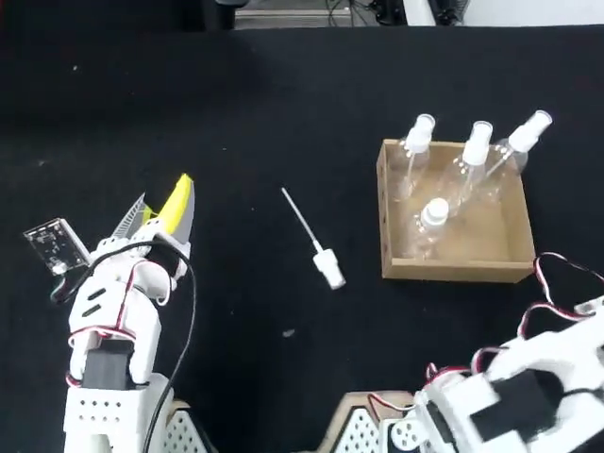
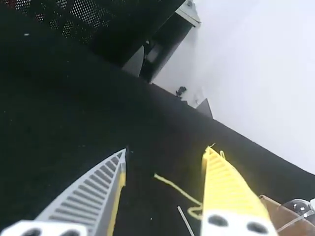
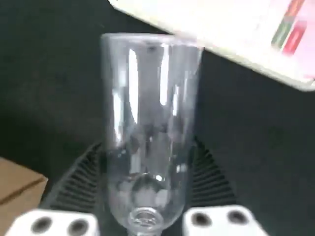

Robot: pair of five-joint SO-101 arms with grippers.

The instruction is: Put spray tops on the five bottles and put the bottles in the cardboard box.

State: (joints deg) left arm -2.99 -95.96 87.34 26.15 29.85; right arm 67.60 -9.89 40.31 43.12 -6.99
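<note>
Black cloth covers the table. One clear bottle has no top on it, and the right gripper hugs it tight on both sides. That arm sits at the near right. One spray top lies flat in the middle of the table, with its thin tube pointing far and left. The left gripper is spread wide with nothing in it, well left of the top. I think the job now is to pick up that top. It is best to pinch the fat white head, not the thin tube, so the tube stays straight and slides into the bottle's mouth. The cardboard box sits on the right with four bottles inside, tops on. Three crowd the far side, so the near part has room. Red wires loop close to the box and could catch
</note>
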